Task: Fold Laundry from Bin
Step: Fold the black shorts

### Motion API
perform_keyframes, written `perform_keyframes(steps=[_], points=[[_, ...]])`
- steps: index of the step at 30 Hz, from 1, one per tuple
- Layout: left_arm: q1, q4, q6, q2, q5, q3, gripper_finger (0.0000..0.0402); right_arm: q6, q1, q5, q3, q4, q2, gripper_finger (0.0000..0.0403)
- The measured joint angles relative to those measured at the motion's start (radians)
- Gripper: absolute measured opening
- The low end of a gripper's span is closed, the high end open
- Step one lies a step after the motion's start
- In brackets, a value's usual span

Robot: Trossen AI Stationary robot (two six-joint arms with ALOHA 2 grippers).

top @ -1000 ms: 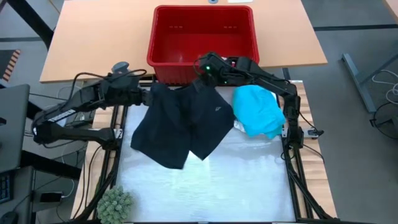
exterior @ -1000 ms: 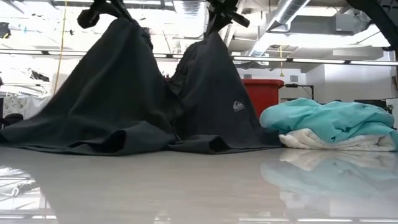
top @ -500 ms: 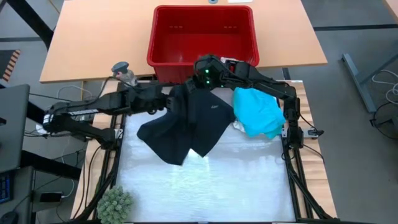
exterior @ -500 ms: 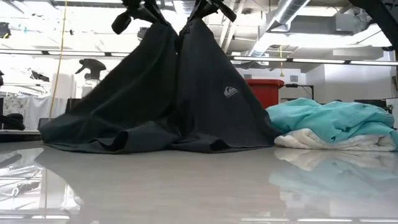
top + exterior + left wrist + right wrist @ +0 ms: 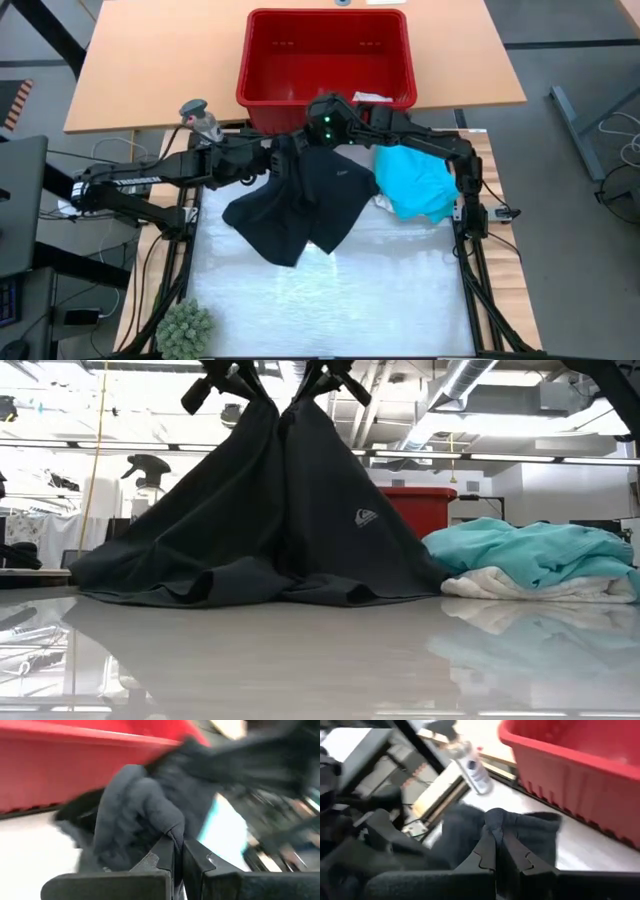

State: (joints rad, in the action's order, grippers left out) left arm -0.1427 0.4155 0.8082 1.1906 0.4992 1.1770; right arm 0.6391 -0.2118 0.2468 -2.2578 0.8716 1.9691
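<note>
Black garment [image 5: 300, 200]: dark shorts-like piece with a small white logo [image 5: 366, 517], lifted at its upper edge by both grippers, the lower part draped and bunched on the white work surface [image 5: 340, 290]. In the low view it hangs as two peaks that meet near the top, hems resting on the table

Left gripper [image 5: 280, 158]: at the garment's top edge, on its left side, fingers pinched together on a fold of the black cloth; the wrist view shows fabric bulging out right above the closed fingertips [image 5: 170, 851]

Right gripper [image 5: 318, 128]: just beside the left one, at the garment's top edge next to the near wall of the bin, fingers clamped on another fold of the same cloth [image 5: 496, 822]

Bin [image 5: 262, 60]: red plastic basket, on the wooden table behind the work surface; a small pale piece [image 5: 368, 97] lies inside by its near right corner

Turquoise shirt [image 5: 415, 180]: crumpled heap to the right of the black garment, lying on top of a white piece [image 5: 520, 586]

Spray bottle [image 5: 200, 118]: near the left arm, left of the bin
</note>
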Motion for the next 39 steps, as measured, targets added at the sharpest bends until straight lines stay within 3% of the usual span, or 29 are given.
perform_keyframes(steps=[4,8,11,17,19,22,28,36,39], points=[[0.003,-0.099,-0.176,-0.024,-0.258,0.000,0.0000,-0.084,0.001,-0.100,0.000,-0.054,-0.007,0.0028],[0.014,-0.139,-0.214,-0.027,-0.260,0.001,0.0000,-0.084,0.001,-0.192,0.000,-0.079,-0.005,0.0028],[0.013,-0.105,-0.215,-0.028,-0.226,0.001,0.0000,-0.109,0.006,-0.192,-0.001,-0.058,-0.004,0.0028],[0.047,-0.014,-0.142,-0.083,-0.430,0.000,0.0000,-0.133,-0.004,-0.170,-0.001,0.187,-0.064,0.0028],[0.087,0.014,-0.115,-0.112,-0.457,0.000,0.0000,-0.140,0.009,-0.147,-0.001,0.269,-0.095,0.0028],[0.168,0.062,-0.060,-0.152,-0.436,0.000,0.0000,-0.119,0.074,-0.069,-0.001,0.382,-0.149,0.0028],[0.379,0.061,0.095,-0.204,-0.260,0.000,0.0000,0.066,0.311,0.068,-0.002,0.537,-0.257,0.0028],[0.650,-0.174,0.226,-0.116,-0.219,0.000,0.0000,0.453,0.710,0.315,-0.002,0.554,-0.252,0.0028],[0.766,-0.252,0.268,-0.083,-0.137,0.003,0.0000,0.618,0.836,0.398,-0.002,0.554,-0.233,0.0028]])
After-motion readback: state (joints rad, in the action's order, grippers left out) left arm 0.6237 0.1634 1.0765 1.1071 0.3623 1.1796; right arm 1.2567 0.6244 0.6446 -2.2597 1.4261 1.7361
